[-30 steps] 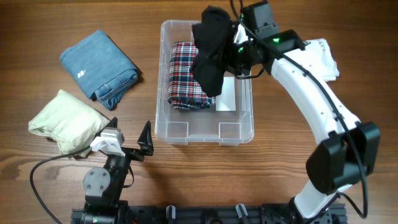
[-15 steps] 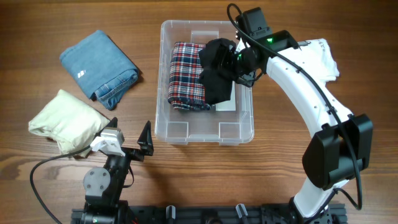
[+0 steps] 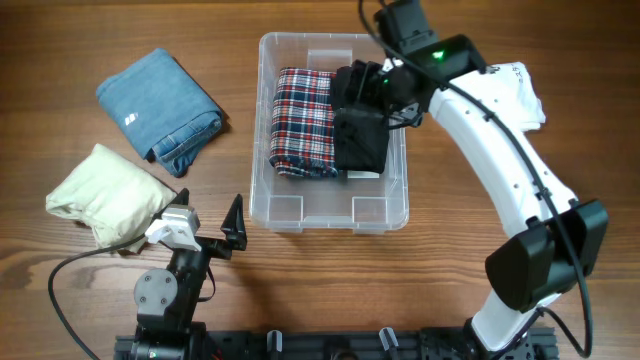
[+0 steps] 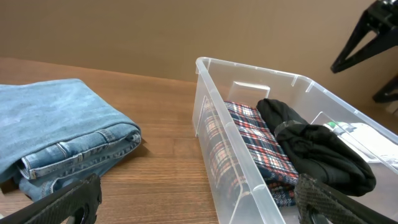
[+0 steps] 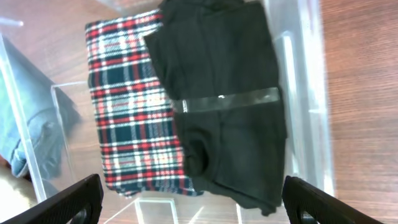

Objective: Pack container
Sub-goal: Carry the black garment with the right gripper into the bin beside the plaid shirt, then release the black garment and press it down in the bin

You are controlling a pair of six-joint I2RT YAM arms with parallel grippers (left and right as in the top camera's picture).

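The clear container [image 3: 325, 215] stands mid-table. Inside it lie a folded plaid garment [image 3: 303, 120] on the left and a black garment [image 3: 362, 135] on the right, side by side. My right gripper [image 3: 368, 85] hovers just above the black garment at the container's far right, open and holding nothing. From the right wrist, the black garment [image 5: 224, 112] and the plaid one [image 5: 130, 124] lie below the spread right gripper [image 5: 189, 205]. My left gripper [image 3: 205, 238] rests open near the front left, away from the container [image 4: 249, 65].
Folded blue jeans [image 3: 160, 108] lie at the far left and a cream garment [image 3: 105, 195] lies nearer the front left. A white garment [image 3: 520, 90] sits to the right of the container, partly under my right arm.
My right gripper opened and let go of the black garment, which came down from above the container to lie beside the plaid one. The left arm has not moved.
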